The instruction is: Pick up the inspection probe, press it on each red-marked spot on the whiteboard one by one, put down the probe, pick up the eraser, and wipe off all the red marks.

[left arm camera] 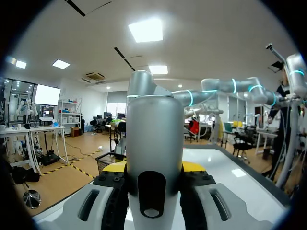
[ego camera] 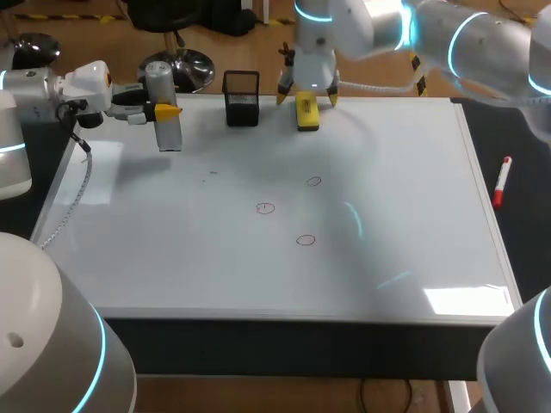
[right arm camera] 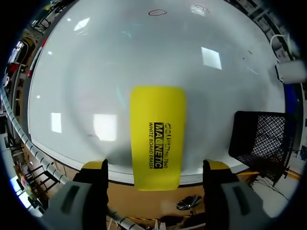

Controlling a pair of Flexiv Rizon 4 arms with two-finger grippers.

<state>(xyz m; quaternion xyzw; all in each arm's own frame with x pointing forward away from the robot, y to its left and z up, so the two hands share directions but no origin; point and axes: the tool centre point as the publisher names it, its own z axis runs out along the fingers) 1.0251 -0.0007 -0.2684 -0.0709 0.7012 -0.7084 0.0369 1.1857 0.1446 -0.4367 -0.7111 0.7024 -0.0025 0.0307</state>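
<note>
Head view: the inspection probe (ego camera: pixel 164 103), a smooth grey cylinder with a rounded cap, is held about upright, well above the whiteboard near its 10 o'clock. The left gripper (left arm camera: pixel 153 166) clamps it, and the left wrist view shows a finger pressed to each side. The eraser (ego camera: pixel 307 113), a flat yellow block with rounded corners, lies at the board's 12 o'clock edge, with a black wire-mesh basket (ego camera: pixel 241 97) near its 9 o'clock. The right gripper (right arm camera: pixel 156 165) hangs above the eraser with its fingers spread wide, each clear of a long side, holding nothing. Three thin red marks (ego camera: pixel 265 207) sit near the board's centre, unwiped. Judgement: the step in hand is the eraser pick. Descend straight, keep the block centred, and close across its narrow width. The board is glossy and likely slick, so the block may skid if one finger lands first. Grip level so the wiping face stays flat.
</note>
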